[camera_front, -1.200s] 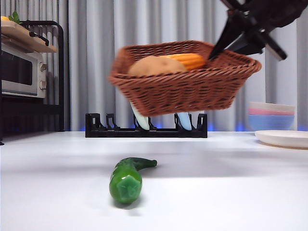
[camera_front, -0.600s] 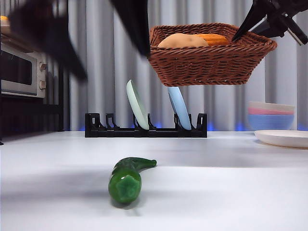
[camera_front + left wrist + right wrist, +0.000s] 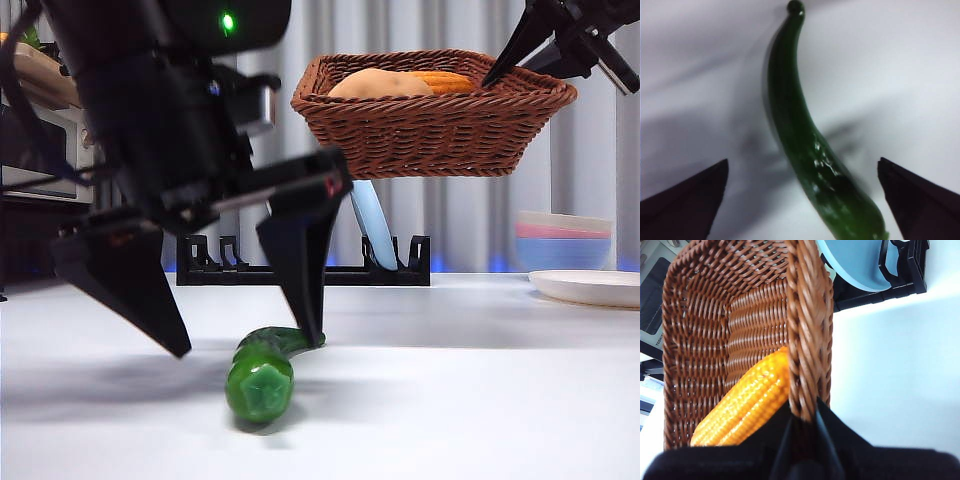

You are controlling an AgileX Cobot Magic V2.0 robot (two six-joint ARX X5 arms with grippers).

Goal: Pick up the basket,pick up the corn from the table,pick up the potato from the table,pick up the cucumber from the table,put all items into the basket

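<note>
The dark green cucumber (image 3: 265, 372) lies on the white table, blunt end towards the front camera. My left gripper (image 3: 250, 345) is open and low over it, one jaw on each side; the left wrist view shows the cucumber (image 3: 802, 135) between the spread jaws. My right gripper (image 3: 510, 62) is shut on the rim of the brown wicker basket (image 3: 435, 130) and holds it high in the air. The potato (image 3: 375, 84) and the corn (image 3: 440, 80) lie in the basket. The right wrist view shows the corn (image 3: 742, 407) inside the basket (image 3: 700, 330).
A black dish rack (image 3: 400, 270) with a pale blue plate (image 3: 372, 225) stands at the back. A microwave (image 3: 40, 140) under a shelf is at the left. Stacked bowls (image 3: 565, 240) and a white plate (image 3: 590, 288) are at the right.
My left arm has come down from the top left to straddle the cucumber. The basket has stayed nearly still after rising to the right.
</note>
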